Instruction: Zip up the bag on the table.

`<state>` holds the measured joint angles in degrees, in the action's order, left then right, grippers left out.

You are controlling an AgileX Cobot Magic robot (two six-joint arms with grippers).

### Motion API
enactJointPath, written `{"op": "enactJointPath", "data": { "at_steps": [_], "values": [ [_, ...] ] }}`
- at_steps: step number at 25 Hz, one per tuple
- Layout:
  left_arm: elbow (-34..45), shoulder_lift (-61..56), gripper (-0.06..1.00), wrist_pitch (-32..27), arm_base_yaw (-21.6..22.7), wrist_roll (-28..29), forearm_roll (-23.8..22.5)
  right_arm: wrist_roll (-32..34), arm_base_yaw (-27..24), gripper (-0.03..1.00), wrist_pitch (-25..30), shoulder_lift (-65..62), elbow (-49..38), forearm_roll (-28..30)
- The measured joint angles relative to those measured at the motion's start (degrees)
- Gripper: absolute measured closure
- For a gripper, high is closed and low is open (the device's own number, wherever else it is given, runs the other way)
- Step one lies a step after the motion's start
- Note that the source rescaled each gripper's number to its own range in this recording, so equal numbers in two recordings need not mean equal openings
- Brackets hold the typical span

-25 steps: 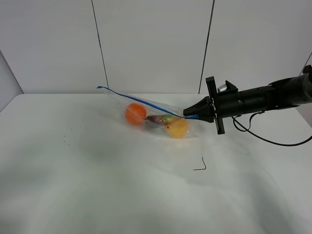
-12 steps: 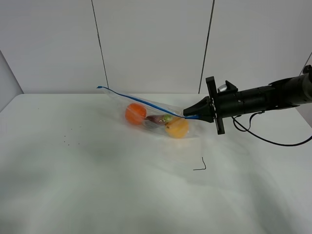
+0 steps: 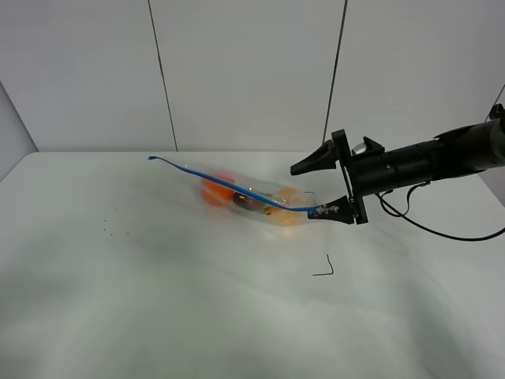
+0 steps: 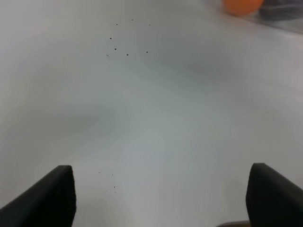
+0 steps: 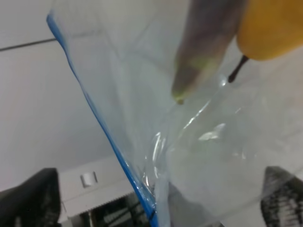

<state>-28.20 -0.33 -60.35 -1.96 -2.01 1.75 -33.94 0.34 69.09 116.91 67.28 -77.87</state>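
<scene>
The clear bag (image 3: 252, 197) is in the air over the white table (image 3: 158, 300), blurred, with its blue zipper strip (image 3: 229, 188) running from a raised far-left end down to my right gripper (image 3: 314, 189). Orange, purple and yellow produce show through the plastic. The right gripper is open; its lower finger (image 3: 327, 212) sits at the strip's near end. In the right wrist view the bag (image 5: 199, 123) and blue strip (image 5: 94, 113) fill the space between the fingers (image 5: 28, 198). My left gripper (image 4: 161, 198) is open over bare table, with an orange piece (image 4: 241, 5) at the view's edge.
A small black hook-shaped mark (image 3: 325, 268) is on the table in front of the right gripper. Tiny black specks (image 3: 106, 229) dot the left side. The right arm's cable (image 3: 442, 230) hangs near the table's right edge. Grey wall panels stand behind.
The right gripper has opened; it was shut on the zipper's end before. The bag has dropped and shifted, and the blue strip now lies lower and flatter.
</scene>
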Motion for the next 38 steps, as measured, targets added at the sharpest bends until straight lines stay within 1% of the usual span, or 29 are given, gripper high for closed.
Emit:
{"op": "enactJointPath", "data": {
  "at_steps": [3,5,7,10,13,15,16,20,24,27,33,38],
  "values": [
    [0.00,0.00,0.02,0.00,0.00,0.00,0.00,2.97,0.00,-0.02,0.17,-0.29,1.25,6.68],
    [0.00,0.00,0.02,0.00,0.00,0.00,0.00,5.77,0.00,-0.03,0.23,-0.89,3.23,13.65],
    [0.00,0.00,0.02,0.00,0.00,0.00,0.00,9.98,0.00,-0.03,0.36,-2.12,6.80,21.35],
    [0.00,-0.05,0.02,0.00,0.00,0.00,0.00,17.53,0.37,-0.03,0.44,-3.94,13.23,35.94],
    [0.00,-0.05,0.02,0.00,0.00,0.00,0.00,24.75,2.13,-0.03,0.44,-4.52,19.47,51.33],
    [0.00,-0.05,0.02,0.00,0.00,0.00,0.00,28.12,3.37,-0.03,0.44,-4.51,22.58,58.01],
    [0.00,-0.05,0.02,0.00,0.00,0.00,-0.02,29.06,3.76,-0.03,0.44,-4.51,23.98,60.45],
    [0.00,-0.05,0.02,0.00,0.00,0.00,-0.12,30.86,3.91,-0.03,0.49,-4.51,27.15,65.84],
    [0.00,-0.05,0.02,0.00,0.00,0.00,-0.12,31.40,3.35,-0.03,0.75,-4.51,27.39,72.43],
    [0.00,-0.05,0.02,0.00,0.00,0.00,-0.12,31.59,2.23,-0.03,0.88,-4.51,27.39,73.72],
    [0.00,-0.05,0.02,0.00,0.00,0.00,-0.12,31.78,-0.04,-0.03,0.88,-4.78,27.39,73.94],
    [0.00,-0.05,0.02,0.00,0.00,0.00,-0.12,31.82,-0.15,-0.03,0.88,-7.38,27.39,74.14]
  ]
}}
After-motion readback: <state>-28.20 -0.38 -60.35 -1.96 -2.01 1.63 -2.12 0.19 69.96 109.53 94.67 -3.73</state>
